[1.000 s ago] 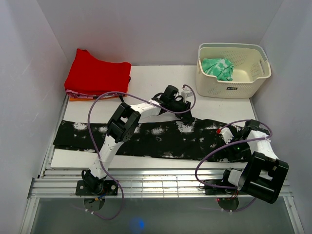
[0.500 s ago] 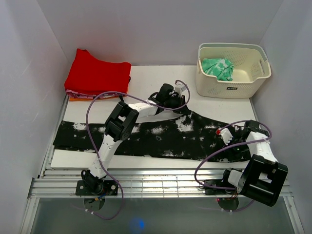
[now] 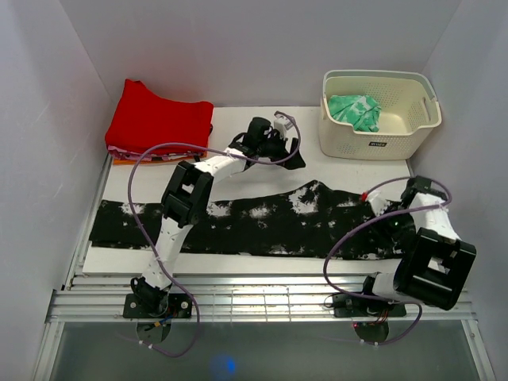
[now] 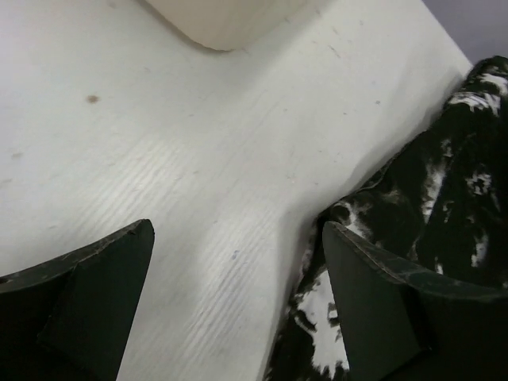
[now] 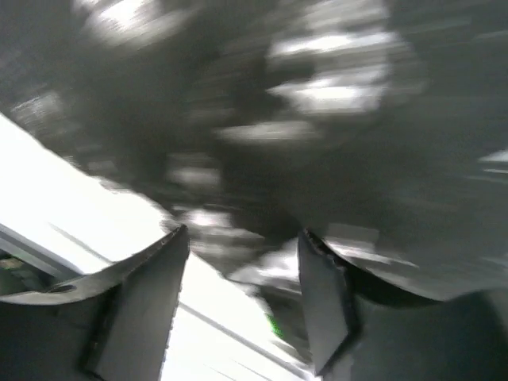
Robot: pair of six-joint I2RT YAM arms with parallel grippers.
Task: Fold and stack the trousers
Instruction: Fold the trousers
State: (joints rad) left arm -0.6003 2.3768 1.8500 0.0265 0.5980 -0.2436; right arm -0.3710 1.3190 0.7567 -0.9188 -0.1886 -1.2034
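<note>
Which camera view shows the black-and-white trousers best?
The top external view: the trousers lie there almost at full length. The left wrist view catches only one edge; the right wrist view shows only blurred cloth close up.

Trousers (image 3: 262,226): thin, soft cloth, matt black with white splatter, lying in small creases.
Table top (image 4: 198,159): white, matt, with fine parallel ridging and a few specks.
Basket (image 3: 349,136): cream plastic, smooth, slight sheen, perforated walls.
Red garment (image 3: 155,123): matt cloth.
Green patterned cloth (image 3: 355,109): crumpled fabric.
Rails (image 3: 262,298) at the near edge: bare brushed metal.
Left gripper (image 4: 238,270) fingers (image 4: 87,302): dark, matt, hard plastic by the look.
</note>
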